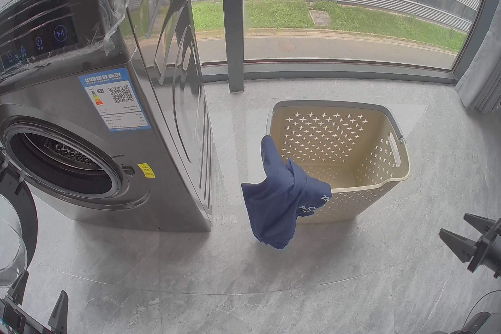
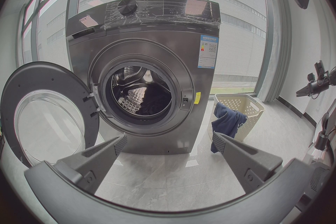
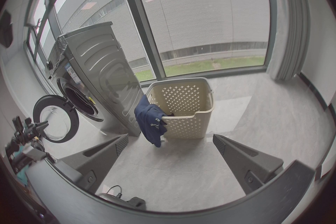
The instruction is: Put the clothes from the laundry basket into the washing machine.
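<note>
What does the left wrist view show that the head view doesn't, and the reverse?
Left wrist view adds: dark clothing lying inside the drum, and the whole round glass door, swung wide open. Head view adds: a look down to the floor of the cream perforated plastic laundry basket. Shared: the grey front-loading washing machine and the blue garment draped over the basket's rim on the machine's side.

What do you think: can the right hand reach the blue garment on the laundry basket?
Probably yes: the open right hand stands apart from the blue garment on the laundry basket, only bare floor between.
</note>
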Tool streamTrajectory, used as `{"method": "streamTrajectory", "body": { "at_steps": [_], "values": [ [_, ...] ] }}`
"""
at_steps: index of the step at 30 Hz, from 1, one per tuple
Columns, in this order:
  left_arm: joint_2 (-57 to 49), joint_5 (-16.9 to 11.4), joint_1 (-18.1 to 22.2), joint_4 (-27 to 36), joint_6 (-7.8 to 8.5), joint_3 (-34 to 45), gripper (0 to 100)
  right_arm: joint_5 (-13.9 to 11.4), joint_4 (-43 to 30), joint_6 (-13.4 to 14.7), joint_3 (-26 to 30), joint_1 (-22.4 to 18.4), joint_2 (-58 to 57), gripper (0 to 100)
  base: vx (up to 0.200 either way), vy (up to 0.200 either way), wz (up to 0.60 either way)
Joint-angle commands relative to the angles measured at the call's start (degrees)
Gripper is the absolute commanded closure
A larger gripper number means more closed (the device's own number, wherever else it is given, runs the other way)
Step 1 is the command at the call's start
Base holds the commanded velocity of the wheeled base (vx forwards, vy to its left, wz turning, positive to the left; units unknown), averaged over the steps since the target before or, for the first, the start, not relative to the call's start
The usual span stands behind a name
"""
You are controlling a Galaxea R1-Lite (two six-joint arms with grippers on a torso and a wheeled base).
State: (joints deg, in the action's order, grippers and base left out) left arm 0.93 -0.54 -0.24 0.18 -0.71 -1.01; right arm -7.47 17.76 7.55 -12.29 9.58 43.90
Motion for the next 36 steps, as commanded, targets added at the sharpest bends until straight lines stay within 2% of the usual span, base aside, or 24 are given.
{"method": "streamTrajectory", "body": {
  "at_steps": [1,3,8,15,21,28,32,36],
  "values": [
    [-0.8,0.0,0.0,0.0,-0.17,0.8,0,9.4,15.1,10.6,-3.7,21.1,33.9,0,0.0,0.0,0.0],
    [-0.8,0.0,0.1,0.0,-0.17,0.8,0,10.4,16.3,11.6,-4.7,23.2,36.8,0,0.0,0.0,0.0],
    [-0.8,0.0,0.1,0.0,-0.17,0.8,0,11.3,19.7,13.8,-8.8,24.0,43.7,0,0.0,0.0,0.0],
    [-0.8,0.0,0.1,0.0,-0.26,0.8,0,12.8,22.6,17.0,-11.9,26.1,51.8,0,0.0,0.0,0.0],
    [-0.8,0.0,0.0,0.0,-0.17,0.9,0,13.3,28.5,18.4,-14.3,26.7,58.5,0,0.0,0.0,0.0],
    [-0.8,0.0,0.0,0.0,-0.26,0.8,0,14.0,29.1,19.9,-18.6,26.8,63.6,0,0.0,0.0,0.0],
    [-0.8,0.0,0.0,0.0,-0.26,0.8,0,17.4,28.8,21.5,-22.7,27.2,67.2,0,0.0,0.0,0.0],
    [-0.8,0.0,0.0,0.0,-0.26,0.8,0,18.1,28.9,22.0,-25.6,27.2,70.4,0,0.0,0.0,0.0]
  ]
}}
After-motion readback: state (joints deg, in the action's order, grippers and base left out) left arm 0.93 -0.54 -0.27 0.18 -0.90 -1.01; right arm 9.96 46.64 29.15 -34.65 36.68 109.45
